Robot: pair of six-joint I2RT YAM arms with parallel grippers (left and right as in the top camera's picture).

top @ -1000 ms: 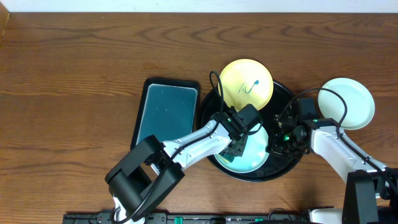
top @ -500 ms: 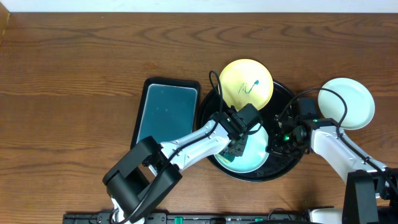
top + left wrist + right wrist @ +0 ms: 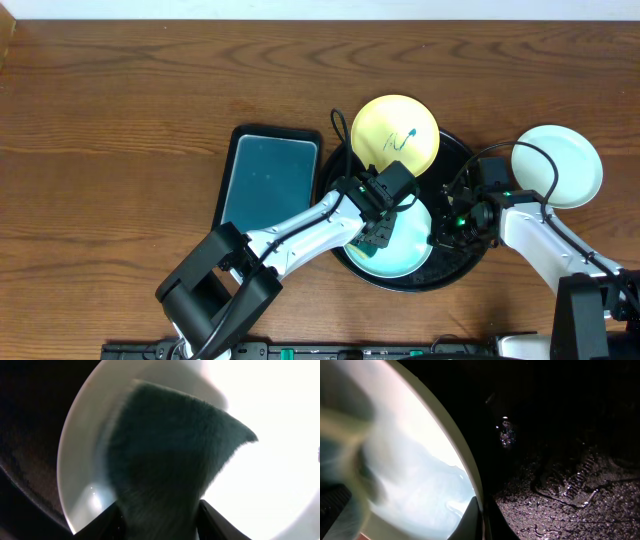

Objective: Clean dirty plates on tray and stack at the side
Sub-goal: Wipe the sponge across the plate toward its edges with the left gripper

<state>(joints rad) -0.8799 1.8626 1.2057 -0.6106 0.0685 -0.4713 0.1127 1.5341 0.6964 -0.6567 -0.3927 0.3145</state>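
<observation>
Left gripper [image 3: 376,235] sits over the mint plate [image 3: 410,250] with the sponge [image 3: 165,460] between its fingers. Its jaws have been spreading over the last second, and you cannot tell from these views whether they still clamp the sponge or have let it go. The arm behind it has swung a little toward 8 o'clock, while the head has barely shifted. I read that as the wipe on this plate ending, so expect a release or a regrip next. Right gripper [image 3: 443,228] is clenched at that plate's 3 o'clock rim; whether it pinches the rim is unclear.

Your tray [image 3: 455,270] holds two plates. The mint plate lies in its 6 o'clock half, under the sponge. The yellow plate [image 3: 385,125] sits at 12 o'clock, overlapping the rim, and its teal scribble [image 3: 402,139] means it still needs cleaning. The white plate [image 3: 560,165] lies on the table [image 3: 120,150] just off the tray's 2 o'clock edge and looks clean, probably the start of your stack. At 9 o'clock, the teal tray [image 3: 268,185] shows nothing in it.
</observation>
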